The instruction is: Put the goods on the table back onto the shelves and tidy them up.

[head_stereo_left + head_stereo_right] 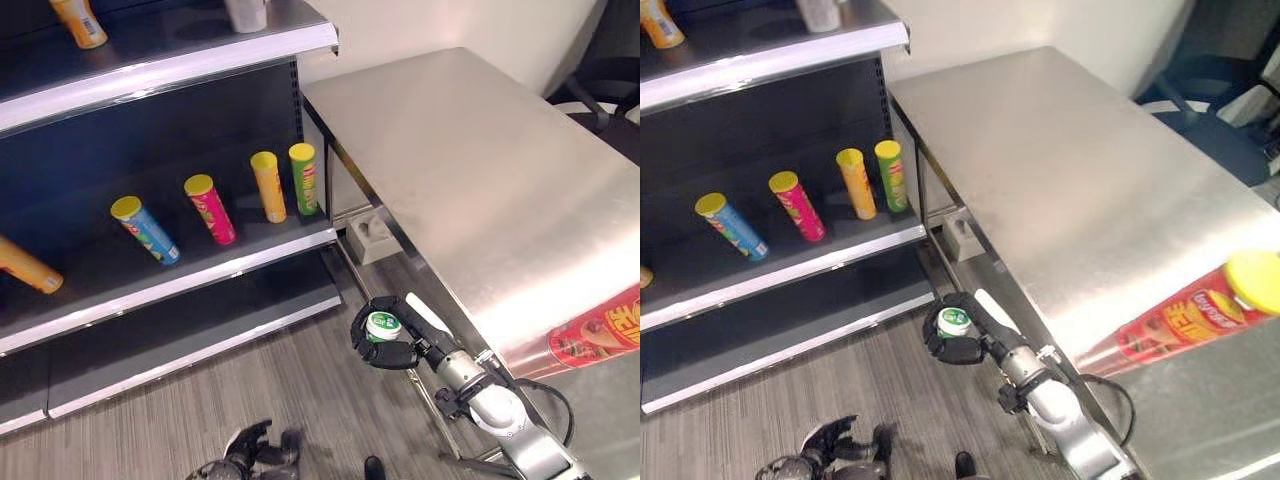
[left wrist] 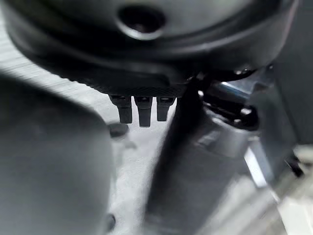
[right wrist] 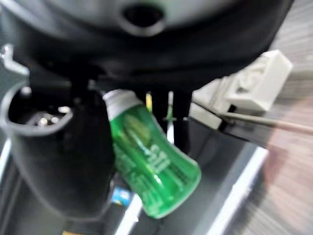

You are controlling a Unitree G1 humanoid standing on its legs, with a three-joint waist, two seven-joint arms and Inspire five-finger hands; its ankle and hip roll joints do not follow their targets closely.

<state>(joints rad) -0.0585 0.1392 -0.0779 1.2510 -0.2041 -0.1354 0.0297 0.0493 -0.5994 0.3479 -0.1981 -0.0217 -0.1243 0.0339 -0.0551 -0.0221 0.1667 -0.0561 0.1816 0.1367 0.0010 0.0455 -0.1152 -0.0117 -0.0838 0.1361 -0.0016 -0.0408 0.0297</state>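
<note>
Five tubes [image 1: 213,208] stand on the shelf [image 1: 200,275]. Beside the shelf, above the floor, the right hand [image 1: 385,335] curls its fingers around a green bottle [image 3: 149,166]. Below the shelf, the left hand [image 1: 255,448] hangs low; its fingers are spread wide.

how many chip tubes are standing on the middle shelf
5: orange tube, blue tube, pink tube, orange tube, green tube, left to right. The first orange one stands at the left edge; others may be hidden.

Head pair looks steeply down from above, facing the shelves [image 1: 200,265] on the left and the steel table [image 1: 1070,170] on the right; both eyes share these, the right eye set slightly further right; each wrist camera sits very close behind its own hand; the right wrist view looks along the right hand [image 3: 58,161] toward the shelves.
</note>
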